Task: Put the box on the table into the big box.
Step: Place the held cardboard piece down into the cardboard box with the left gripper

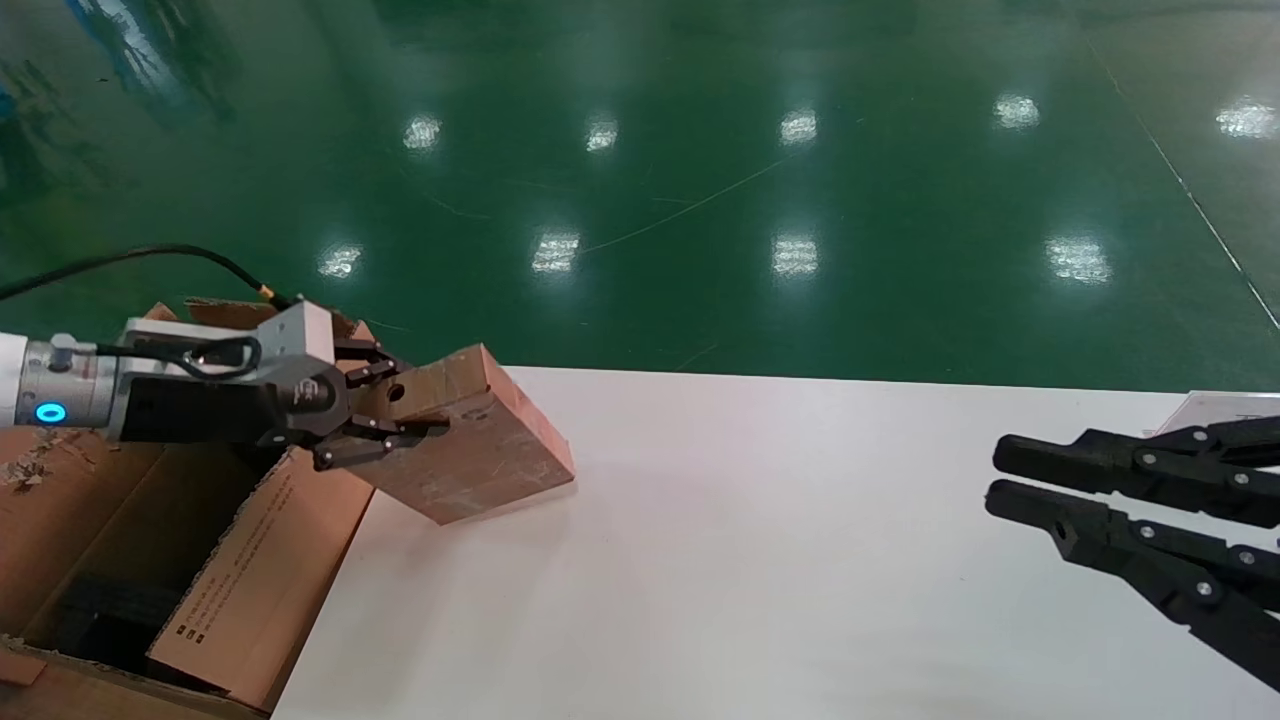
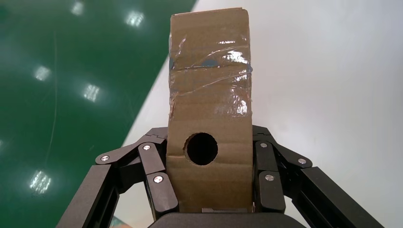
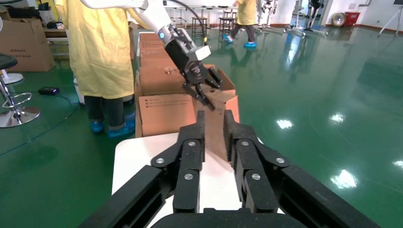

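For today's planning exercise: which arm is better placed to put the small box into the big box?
Left. Its end effector grips the box beside the big box; the right end effector hangs far across the table.

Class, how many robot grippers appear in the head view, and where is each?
2: the left gripper clamps the box at the table's left end; the right gripper sits at its right edge.

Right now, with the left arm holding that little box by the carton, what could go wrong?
1. The left gripper holds the box only at one end, tilted, most of it sticking out past the fingers; it could pivot or slip.
2. The big box has a raised flap between the small box and its opening; the box might snag on it.
3. The right gripper hangs over the table, apart, so it gives no support.
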Tool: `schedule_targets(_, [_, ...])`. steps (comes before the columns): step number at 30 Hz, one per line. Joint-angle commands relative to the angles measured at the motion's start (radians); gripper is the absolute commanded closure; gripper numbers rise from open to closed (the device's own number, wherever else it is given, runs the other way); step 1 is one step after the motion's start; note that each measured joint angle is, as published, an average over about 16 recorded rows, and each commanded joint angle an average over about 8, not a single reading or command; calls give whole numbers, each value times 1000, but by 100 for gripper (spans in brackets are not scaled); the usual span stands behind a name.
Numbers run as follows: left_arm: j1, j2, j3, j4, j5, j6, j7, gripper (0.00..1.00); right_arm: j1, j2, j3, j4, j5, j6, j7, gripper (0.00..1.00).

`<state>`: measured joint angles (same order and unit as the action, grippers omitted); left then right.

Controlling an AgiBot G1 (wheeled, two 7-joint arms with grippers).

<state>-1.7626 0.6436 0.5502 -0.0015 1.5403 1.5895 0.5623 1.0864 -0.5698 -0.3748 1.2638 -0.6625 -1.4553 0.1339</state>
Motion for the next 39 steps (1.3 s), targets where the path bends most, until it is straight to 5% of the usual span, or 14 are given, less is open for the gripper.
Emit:
schedule_targets(1, [-13, 1, -4, 0, -7, 9, -11, 100, 0, 0, 0, 0, 0, 0, 0, 100])
schedule_targets(17, [-199, -89, -25, 64, 6, -2, -391, 100, 0, 0, 0, 0, 0, 0, 0, 100])
schedule_targets(39, [-410, -270, 39, -74, 107, -67, -536, 100, 0, 0, 0, 0, 0, 0, 0, 100])
